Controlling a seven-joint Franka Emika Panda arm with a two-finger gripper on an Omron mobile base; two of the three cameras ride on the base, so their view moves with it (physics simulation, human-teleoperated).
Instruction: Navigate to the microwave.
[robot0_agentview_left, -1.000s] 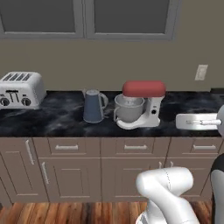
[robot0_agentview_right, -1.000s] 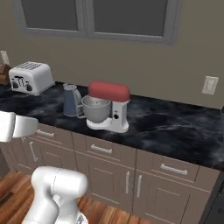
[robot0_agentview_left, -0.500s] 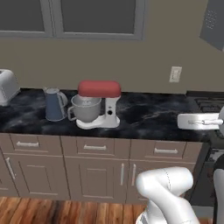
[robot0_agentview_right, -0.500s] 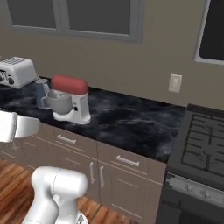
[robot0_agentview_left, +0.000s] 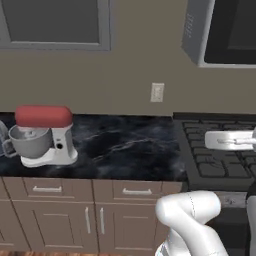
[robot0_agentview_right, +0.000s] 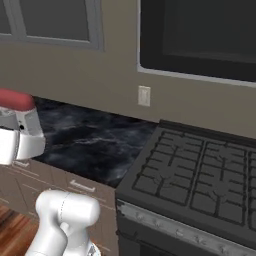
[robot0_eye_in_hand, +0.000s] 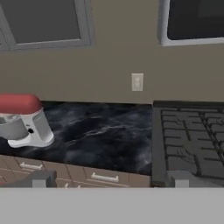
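Hand (robot0_eye_in_hand: 109, 178) spread wide, empty; microwave (robot0_agentview_right: 200, 37) above the stove (robot0_agentview_right: 200, 175).

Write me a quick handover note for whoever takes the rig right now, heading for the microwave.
Hand: the fingertips sit apart at the bottom of the hand view with nothing between them; it looks open and empty.
Microwave: mounted on the wall above the stove, at the upper right in the left base view.
Stand mixer sits off to the left on the black counter.
Done: base has driven right along the counter; the microwave has come into sight.
Left: keep driving right until the microwave is centred ahead, then stop.
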